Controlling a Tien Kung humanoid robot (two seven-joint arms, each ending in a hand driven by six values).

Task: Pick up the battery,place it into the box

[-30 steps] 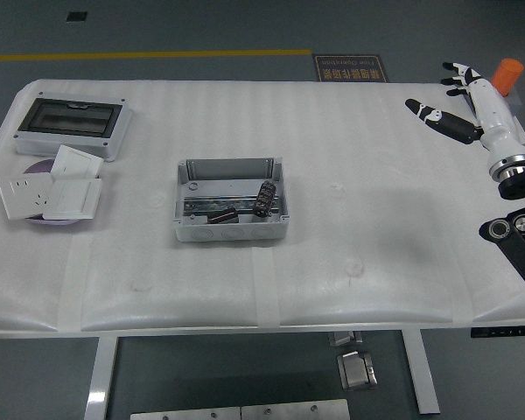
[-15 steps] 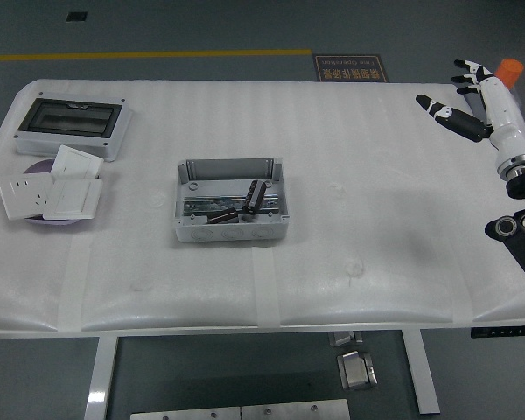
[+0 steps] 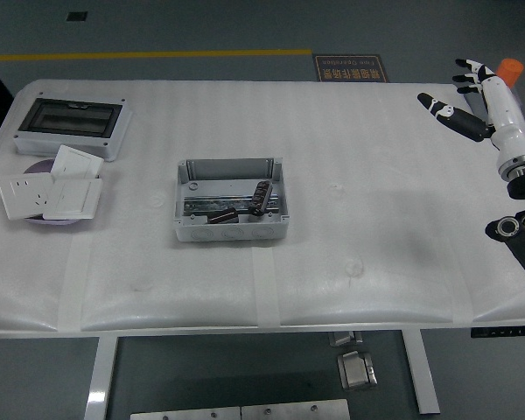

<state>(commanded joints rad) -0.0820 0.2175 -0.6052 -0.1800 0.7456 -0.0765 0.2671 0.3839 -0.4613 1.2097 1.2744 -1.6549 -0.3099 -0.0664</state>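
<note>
A grey open box (image 3: 231, 201) stands near the middle of the table. Inside it, toward its right end, lies a dark battery (image 3: 261, 197), tilted, beside another dark part (image 3: 221, 213). My right hand (image 3: 462, 96) hovers at the far right over the table's back corner, well away from the box, with its fingers spread and holding nothing. The left arm does not show.
A grey enclosure with a dark window (image 3: 70, 126) sits at the back left. In front of it, white wall sockets (image 3: 51, 191) are stacked over a purple disc. An orange object (image 3: 509, 69) shows behind my right hand. A dark edge appears at the picture's far left.
My right hand has drawn back up and to the right, then almost stopped. The battery in the box has shifted slightly and settled. A dark shape has entered at the left edge.
</note>
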